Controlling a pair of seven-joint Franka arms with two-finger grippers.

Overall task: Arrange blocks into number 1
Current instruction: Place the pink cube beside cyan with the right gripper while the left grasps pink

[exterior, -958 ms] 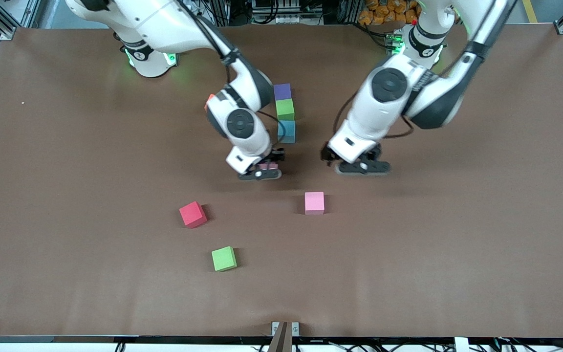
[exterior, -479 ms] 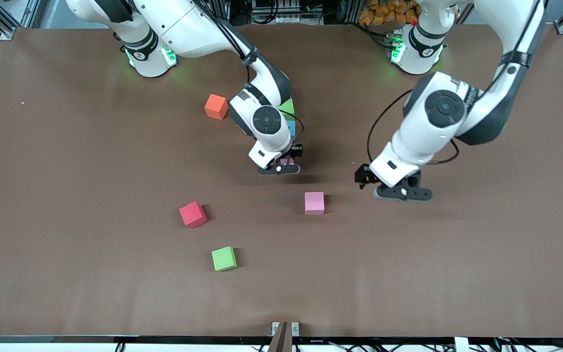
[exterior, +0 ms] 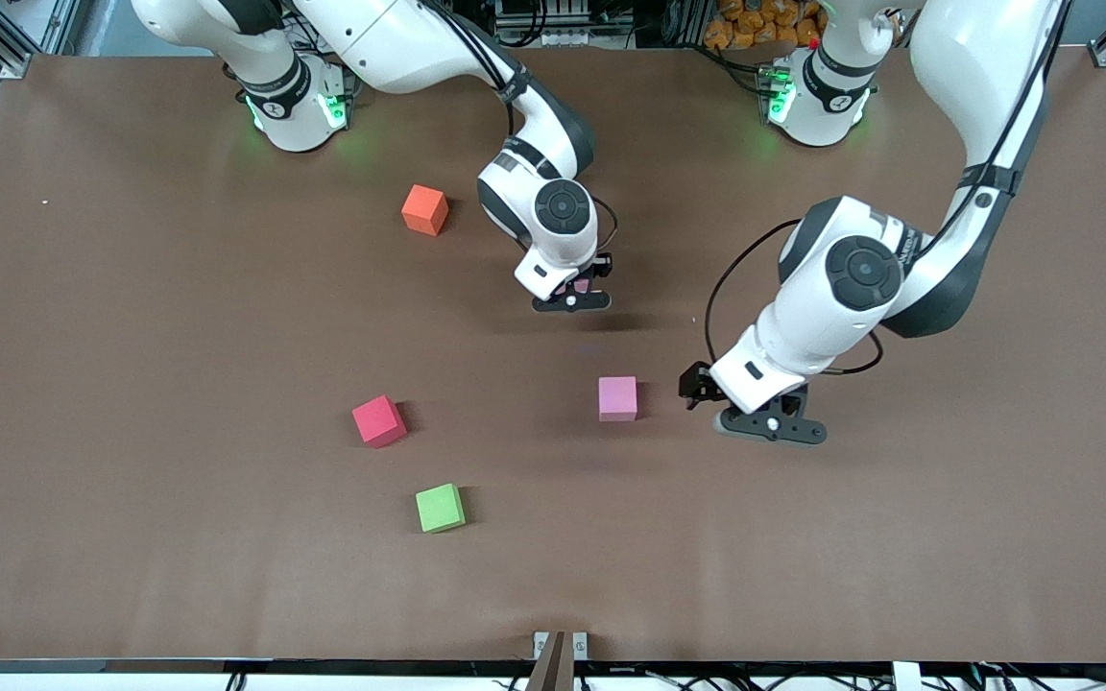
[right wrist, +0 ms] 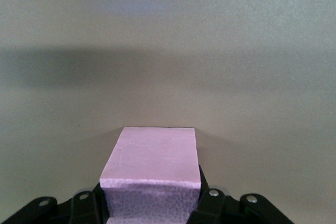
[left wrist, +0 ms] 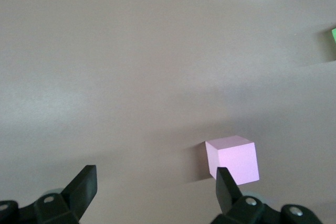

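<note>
My right gripper (exterior: 570, 301) is shut on a pink block (right wrist: 152, 161), low over the middle of the table; only a sliver of that pink block (exterior: 580, 285) shows in the front view. The second pink block (exterior: 617, 397) lies on the table, nearer to the front camera. My left gripper (exterior: 770, 426) hangs open beside it, toward the left arm's end. In the left wrist view this pink block (left wrist: 233, 158) sits just past one fingertip (left wrist: 223, 182), outside the open jaws of the left gripper (left wrist: 155, 176). The right arm hides the purple and sky blue blocks.
A loose green cube (exterior: 441, 507) and a red cube (exterior: 379, 420) lie nearer to the front camera, toward the right arm's end. An orange cube (exterior: 424, 209) sits beside the right arm's wrist. A green edge (left wrist: 334, 40) shows at the left wrist view's border.
The right gripper carried its pink block toward the left arm's end and covered the row of blocks. The left gripper swung out, then came in beside the loose pink block.
</note>
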